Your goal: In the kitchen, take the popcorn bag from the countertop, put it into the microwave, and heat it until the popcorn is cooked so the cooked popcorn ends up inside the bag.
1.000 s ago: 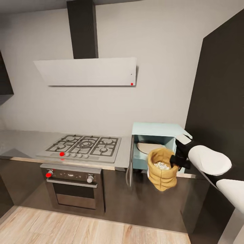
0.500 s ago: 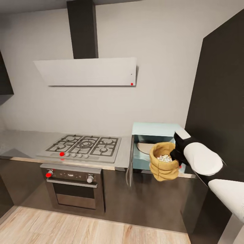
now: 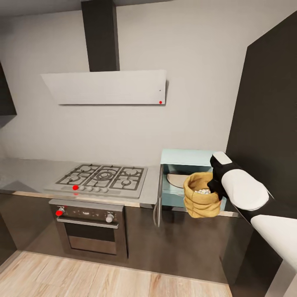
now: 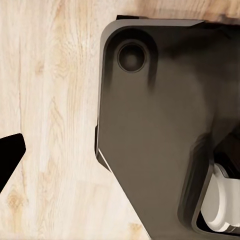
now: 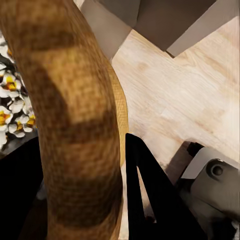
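The microwave (image 3: 187,175) is the thing to look at. It is a pale blue box sitting on the grey countertop (image 3: 29,173), just beside the gas hob (image 3: 101,177). Its door (image 3: 158,202) hangs wide open toward the hob side, and a round pale plate (image 3: 177,178) lies inside it.

Right in front of the microwave's open mouth is the popcorn bag (image 3: 201,200). It is up in the air, not resting on anything, and it stands upright. The right gripper (image 3: 214,187) holds the bag by its thick rolled rim, on the side away from the hob. In the right wrist view the rim (image 5: 75,115) runs between the two dark fingers (image 5: 150,190), so the gripper is pinched tight on it. White popcorn (image 5: 12,112) sits inside the bag, with yellow bits in it.

Above the hob hangs a white hood (image 3: 107,86), and under the hob is a steel oven (image 3: 90,231).

The left wrist view looks down at the wood floor (image 4: 50,120) and the robot's dark base (image 4: 155,130). One black fingertip (image 4: 9,157) shows there, so I cannot tell if that gripper is wide or narrow
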Controlling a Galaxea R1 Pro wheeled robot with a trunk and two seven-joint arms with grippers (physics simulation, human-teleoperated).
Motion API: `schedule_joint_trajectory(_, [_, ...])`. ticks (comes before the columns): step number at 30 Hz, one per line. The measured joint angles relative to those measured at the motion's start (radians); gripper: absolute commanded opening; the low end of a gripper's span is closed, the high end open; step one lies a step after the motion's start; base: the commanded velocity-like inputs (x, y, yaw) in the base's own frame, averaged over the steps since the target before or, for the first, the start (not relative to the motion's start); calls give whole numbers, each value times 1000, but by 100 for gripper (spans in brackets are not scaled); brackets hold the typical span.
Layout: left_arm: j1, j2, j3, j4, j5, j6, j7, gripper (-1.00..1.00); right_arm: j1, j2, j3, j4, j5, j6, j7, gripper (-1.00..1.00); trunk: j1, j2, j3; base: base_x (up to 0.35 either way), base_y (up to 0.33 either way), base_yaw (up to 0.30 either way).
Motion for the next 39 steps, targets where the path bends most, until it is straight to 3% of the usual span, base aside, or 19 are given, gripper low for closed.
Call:
schedule_joint_trajectory(3, [0,0,0,1,0,0,0,100,-1,7,-1,1,-52,-25,-28,-100,0,0,0,0,0,0])
schedule_joint_trajectory(6, [0,0,0,1,0,0,0,100,-1,18,0,2,-71,-31,-34,-100,0,0,0,70,58,0])
schedule_joint_trajectory(39, [0,-3,0,2,1,0,0,100,-1,13,7,-72,-77,-28,-38,-100,0,0,0,81,26,0])
